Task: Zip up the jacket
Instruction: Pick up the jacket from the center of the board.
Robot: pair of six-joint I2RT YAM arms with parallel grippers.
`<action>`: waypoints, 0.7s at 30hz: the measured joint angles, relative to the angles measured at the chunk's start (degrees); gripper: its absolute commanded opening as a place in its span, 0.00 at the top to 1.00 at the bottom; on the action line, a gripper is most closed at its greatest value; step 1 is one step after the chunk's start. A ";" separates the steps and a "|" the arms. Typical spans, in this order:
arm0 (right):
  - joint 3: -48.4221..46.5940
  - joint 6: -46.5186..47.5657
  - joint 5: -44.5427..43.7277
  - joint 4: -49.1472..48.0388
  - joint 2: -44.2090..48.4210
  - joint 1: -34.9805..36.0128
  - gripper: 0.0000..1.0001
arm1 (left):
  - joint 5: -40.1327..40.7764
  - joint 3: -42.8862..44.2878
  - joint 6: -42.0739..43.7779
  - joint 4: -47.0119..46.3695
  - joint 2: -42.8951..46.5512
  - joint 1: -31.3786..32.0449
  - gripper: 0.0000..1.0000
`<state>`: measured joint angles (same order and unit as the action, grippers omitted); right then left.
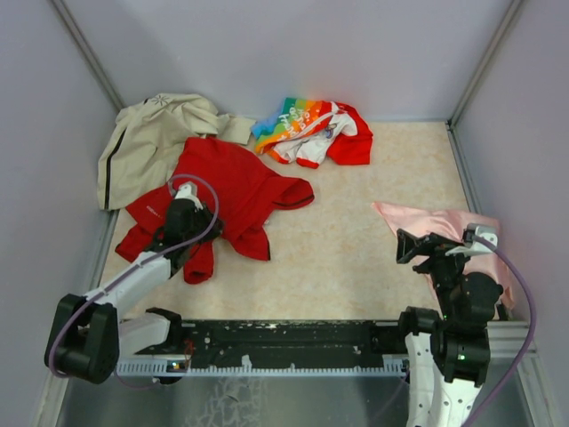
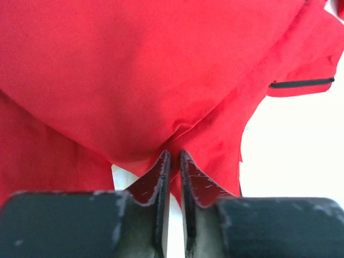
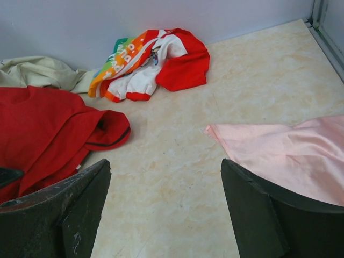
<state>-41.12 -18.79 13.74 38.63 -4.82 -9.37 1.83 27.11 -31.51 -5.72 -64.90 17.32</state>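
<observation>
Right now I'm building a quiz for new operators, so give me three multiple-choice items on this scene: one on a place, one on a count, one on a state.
1. Where does the pink cloth lie?
A) beside the right arm
B) in the far left corner
C) against the back wall

2. How many separate textiles lie on the table?
A) two
B) four
C) six

3. What is the left claw doing?
A) standing wide open
B) pinching the red jacket
C) gripping the pink cloth

Answers:
1. A: it lies at the table's right edge, by that arm.
2. B: beige jacket, red jacket, rainbow garment and pink cloth.
3. B: its fingers meet on a red fold.
</observation>
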 measured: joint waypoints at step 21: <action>0.04 0.94 7.04 -0.59 -0.24 0.24 0.16 | -7.02 8.94 1.77 3.39 9.27 14.73 1.00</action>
<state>-41.08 -17.85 20.78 38.04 -5.06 -9.13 -5.19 36.05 -29.74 -2.33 -55.64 32.05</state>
